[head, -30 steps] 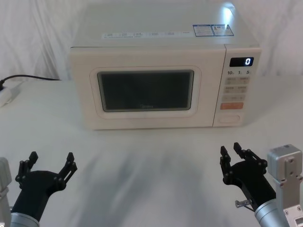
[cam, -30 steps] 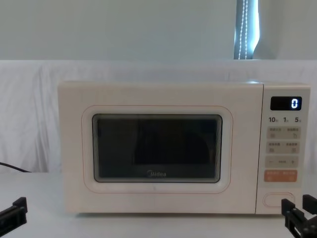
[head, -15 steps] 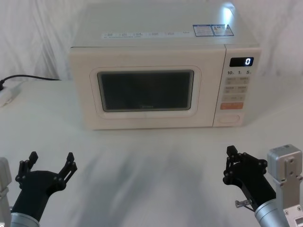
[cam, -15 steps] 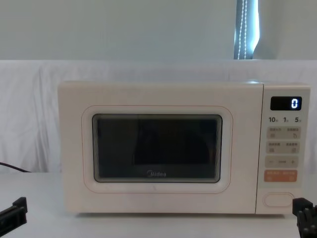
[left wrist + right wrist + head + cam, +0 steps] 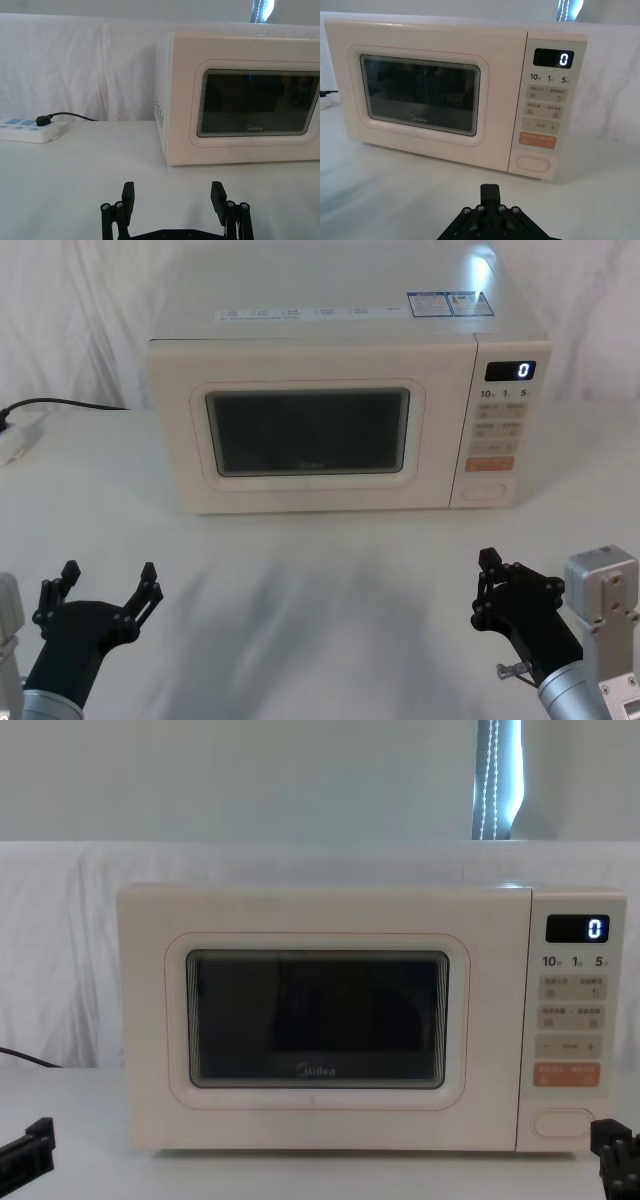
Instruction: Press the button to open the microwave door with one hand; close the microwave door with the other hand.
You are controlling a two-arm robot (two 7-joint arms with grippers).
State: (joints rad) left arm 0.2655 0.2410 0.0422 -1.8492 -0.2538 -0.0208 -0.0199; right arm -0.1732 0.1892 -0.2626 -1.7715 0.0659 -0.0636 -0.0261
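White cloth hangs behind the table (image 5: pixel 320 570) where we see the microwave door (image 5: pixel 310 435) flush shut and the button (image 5: pixel 484 491) low on the control panel. Our left gripper (image 5: pixel 108 592) hovers spread wide; our right gripper (image 5: pixel 488 570) — fingers pressed together — hangs before the button, well apart.

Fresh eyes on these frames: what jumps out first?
The cream microwave at the middle of the white table, its microwave door shut and the lit display reading 0. Next, the two black grippers low in the head view: the left gripper open at the near left, the right gripper shut at the near right, in front of the button. A white power strip lies to the microwave's left.
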